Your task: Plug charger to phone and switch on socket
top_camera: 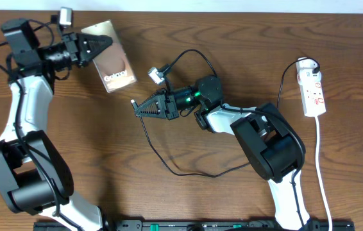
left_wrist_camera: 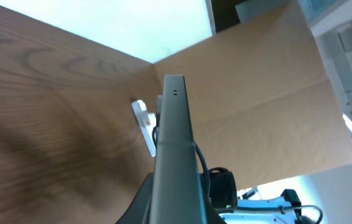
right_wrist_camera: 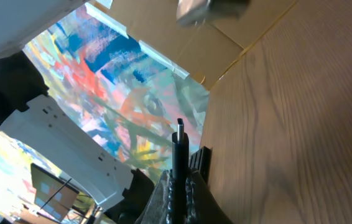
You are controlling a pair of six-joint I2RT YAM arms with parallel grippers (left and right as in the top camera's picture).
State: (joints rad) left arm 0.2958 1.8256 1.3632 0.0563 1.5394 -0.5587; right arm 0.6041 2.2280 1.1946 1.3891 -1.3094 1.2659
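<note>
The left claw pinches the phone at its upper end. The phone's long axis runs down the table, and its free lower end is the part nearest the right claw. The socket lies well apart at the far right, its red markings too small to read. The right claw pinches the charger by its tip, which points up the table, with the phone up-left of it. "Galaxy" reads on the phone.

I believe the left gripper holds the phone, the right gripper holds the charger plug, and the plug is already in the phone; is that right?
Not quite. The overhead view shows the left gripper holding the phone and the right gripper holding the charger plug, but the plug is apart from the phone, not in it.
</note>
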